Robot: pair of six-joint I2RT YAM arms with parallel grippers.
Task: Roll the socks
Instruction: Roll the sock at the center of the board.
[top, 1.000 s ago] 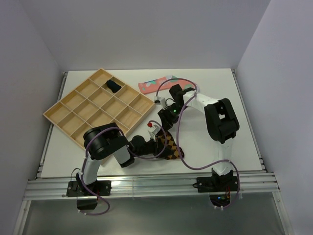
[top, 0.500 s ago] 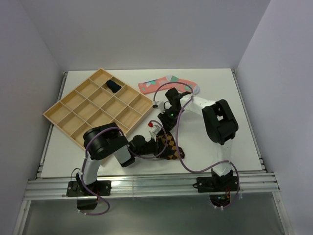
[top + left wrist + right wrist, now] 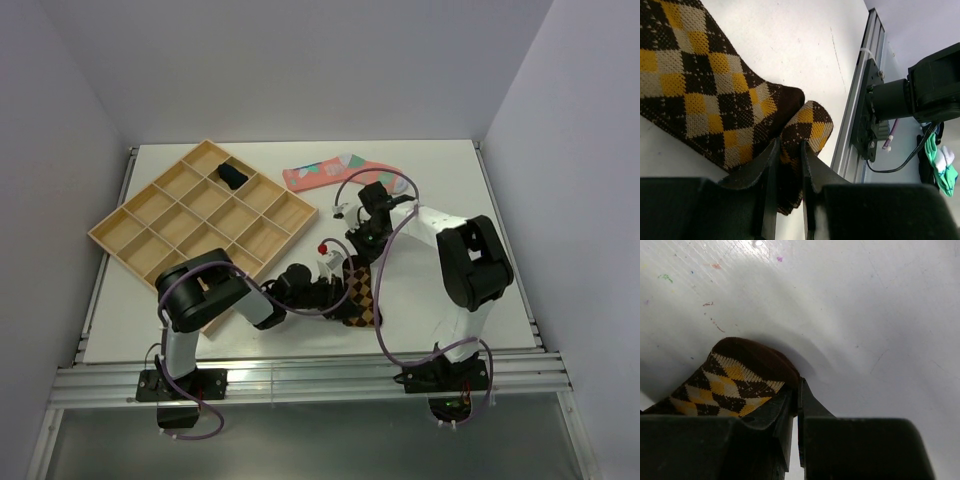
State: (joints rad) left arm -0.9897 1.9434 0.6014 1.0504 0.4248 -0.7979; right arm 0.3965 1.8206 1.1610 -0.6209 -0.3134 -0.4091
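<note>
The brown-and-orange diamond-patterned sock [image 3: 362, 296] lies on the white table between the two arms. My left gripper [image 3: 338, 300] is shut on a folded end of it [image 3: 807, 127], with fabric pinched between the fingers [image 3: 769, 170]. My right gripper [image 3: 356, 262] is shut on the sock's dark brown far edge [image 3: 752, 357], its jaws nearly touching. The pink sock with teal and white patches [image 3: 330, 172] lies flat at the back of the table. A short dark navy sock [image 3: 232, 176] sits in a far compartment of the wooden tray [image 3: 150, 235].
The compartmented wooden tray takes up the table's left half. The metal rail [image 3: 860, 115] along the table's near edge runs close to the left gripper, with the right arm's base [image 3: 920, 95] beyond it. Purple cables [image 3: 375, 320] loop over the sock area.
My right gripper has closed on the diamond sock's far edge after standing open above it. Both arms and the sock have shifted to the right. The left grip is unchanged.
</note>
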